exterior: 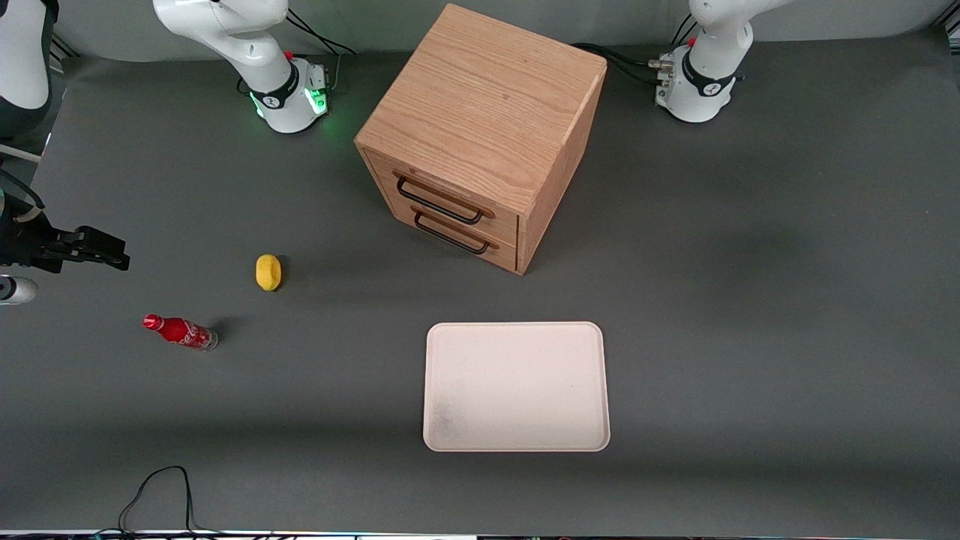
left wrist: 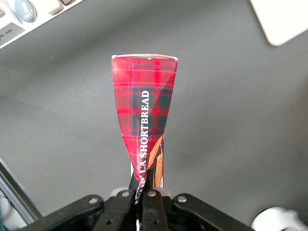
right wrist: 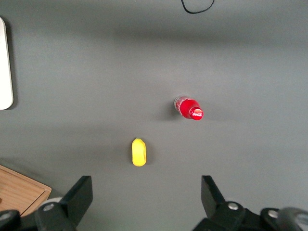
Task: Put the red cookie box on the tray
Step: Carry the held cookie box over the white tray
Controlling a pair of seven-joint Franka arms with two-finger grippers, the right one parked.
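One thing only is in the grasp now: the red cookie box (left wrist: 144,110), which the gripper (left wrist: 143,190) holds by one narrow end. In the left wrist view its fingers (left wrist: 153,204) are closed on the lower end of the box, and the box hangs away from the camera, high above the grey table (left wrist: 231,120), with its tartan side and the word SHORTBREAD facing the lens. I judge that it is held by the end so that the long body can be lowered flat onto the tray without the fingers touching the surface first.

A corner of the tray (left wrist: 284,19) shows in this same view, well apart from the box, so the carrying step is not finished. In the front view the tray (exterior: 516,386) lies bare, nearer to the camera than the wooden drawer cabinet (exterior: 484,135), and it is much larger than the box, so the aim need not be very exact.

Toward the parked arm's end of the table lie a yellow lemon-like object (exterior: 268,271) and a small red soda bottle (exterior: 180,331), both far from the tray.

The front view shows neither the box nor the gripper, only the working arm's base (exterior: 694,82), so the height above the table cannot be read. The held end of the box is covered by the fingers.
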